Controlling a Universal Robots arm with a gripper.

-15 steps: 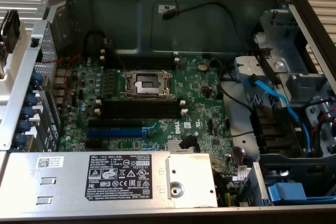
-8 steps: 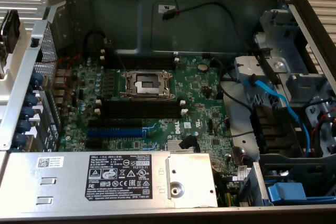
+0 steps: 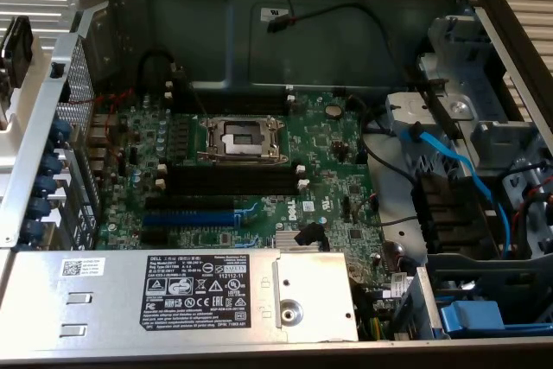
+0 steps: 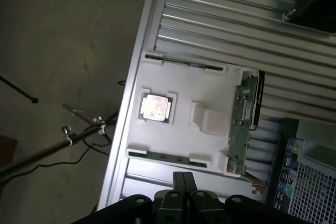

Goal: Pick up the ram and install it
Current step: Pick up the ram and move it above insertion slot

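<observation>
The ram is a long, thin green stick lying in a slot along one edge of a white tray on a ribbed metal table. My gripper hovers well above the tray's edge, its two dark fingers pressed together with nothing between them. It is apart from the ram and off to the side of its lower end. In the exterior view the open computer case shows the motherboard with empty black slots that have white end clips.
The tray also holds a square processor chip. On the board sit a metal processor socket and a blue slot. A grey power supply fills the case's near side, with blue cables at the exterior view's right.
</observation>
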